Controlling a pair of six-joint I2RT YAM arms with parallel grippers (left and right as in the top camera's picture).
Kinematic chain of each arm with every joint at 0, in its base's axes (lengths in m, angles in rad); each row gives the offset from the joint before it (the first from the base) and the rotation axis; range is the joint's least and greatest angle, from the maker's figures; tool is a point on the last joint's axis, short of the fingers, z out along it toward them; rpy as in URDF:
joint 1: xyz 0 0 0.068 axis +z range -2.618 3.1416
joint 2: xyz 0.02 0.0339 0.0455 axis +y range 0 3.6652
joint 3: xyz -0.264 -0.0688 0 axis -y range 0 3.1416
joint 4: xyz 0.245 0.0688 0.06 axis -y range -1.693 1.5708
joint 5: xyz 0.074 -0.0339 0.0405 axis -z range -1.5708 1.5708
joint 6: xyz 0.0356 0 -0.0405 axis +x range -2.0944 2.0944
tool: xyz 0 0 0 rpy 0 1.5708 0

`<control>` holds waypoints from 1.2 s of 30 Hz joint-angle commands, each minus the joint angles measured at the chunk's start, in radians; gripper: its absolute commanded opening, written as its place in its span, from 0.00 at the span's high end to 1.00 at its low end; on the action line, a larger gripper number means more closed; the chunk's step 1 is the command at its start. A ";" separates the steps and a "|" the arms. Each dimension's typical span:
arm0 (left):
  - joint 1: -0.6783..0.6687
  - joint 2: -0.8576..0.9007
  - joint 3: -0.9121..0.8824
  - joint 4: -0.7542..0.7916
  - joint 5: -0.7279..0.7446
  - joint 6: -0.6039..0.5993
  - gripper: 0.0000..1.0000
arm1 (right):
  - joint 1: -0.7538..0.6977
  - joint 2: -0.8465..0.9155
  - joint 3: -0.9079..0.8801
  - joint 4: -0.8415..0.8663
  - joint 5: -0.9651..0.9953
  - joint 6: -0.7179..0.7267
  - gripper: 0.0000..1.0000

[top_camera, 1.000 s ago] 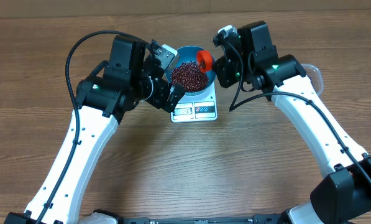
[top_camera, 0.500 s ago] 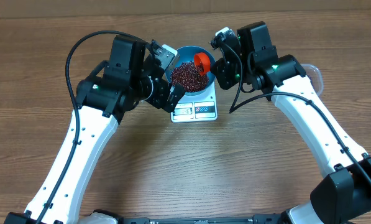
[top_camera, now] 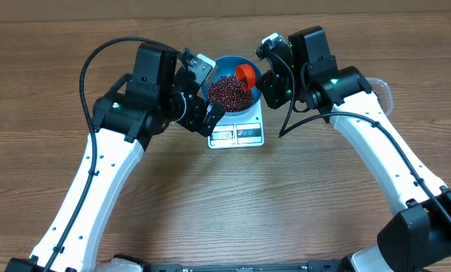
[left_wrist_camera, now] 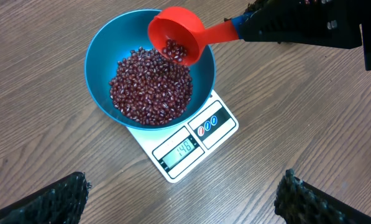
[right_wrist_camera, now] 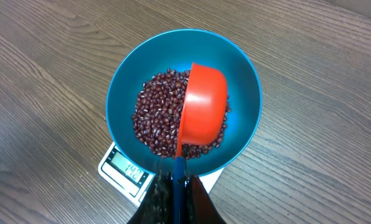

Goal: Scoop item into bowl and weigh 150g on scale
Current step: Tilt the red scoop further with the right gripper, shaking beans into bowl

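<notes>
The blue bowl [top_camera: 223, 60] sits on the white scale [top_camera: 236, 134] in the upper middle of the overhead view, between the two arms. It is wider than the scale, so only the scale's front strip with its display and buttons shows below it. The display is lit, but I can't read the digits with any certainty.

The beans [left_wrist_camera: 149, 87] lie in a dark red-brown heap across the bottom of the bowl, with bare blue wall showing all round them.

The right gripper [right_wrist_camera: 178, 179] is clamped tight on the handle end of a red scoop [left_wrist_camera: 176, 37]. The scoop hangs tilted over the bowl's upper right part in the left wrist view, its mouth facing down toward the heap and a few beans lying inside it.

The left gripper [left_wrist_camera: 182, 186] stands spread wide with nothing in it, its two finger ends at the bottom corners of its own view and the scale between them.

All this rests on a wood-grain surface [top_camera: 285, 196]. The edge of a clear tub [top_camera: 386, 89] peeks out behind the right arm at the upper right.
</notes>
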 commanded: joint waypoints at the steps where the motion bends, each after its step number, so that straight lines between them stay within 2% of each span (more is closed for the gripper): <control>1: -0.002 -0.023 0.015 0.001 0.015 0.019 0.00 | 0.002 -0.023 0.032 0.004 0.004 0.004 0.96; 12: -0.002 -0.023 0.015 0.001 0.015 0.019 0.00 | 0.002 -0.023 0.032 0.001 -0.008 0.000 0.96; 15: -0.002 -0.023 0.015 0.001 0.015 0.019 0.00 | 0.011 -0.024 0.032 -0.038 -0.097 -0.147 0.96; 21: -0.002 -0.023 0.015 0.001 0.015 0.019 0.00 | 0.014 -0.024 0.032 -0.002 0.012 -0.029 0.96; 36: -0.002 -0.023 0.015 0.001 0.015 0.019 0.00 | 0.014 -0.024 0.032 -0.002 0.012 -0.024 0.96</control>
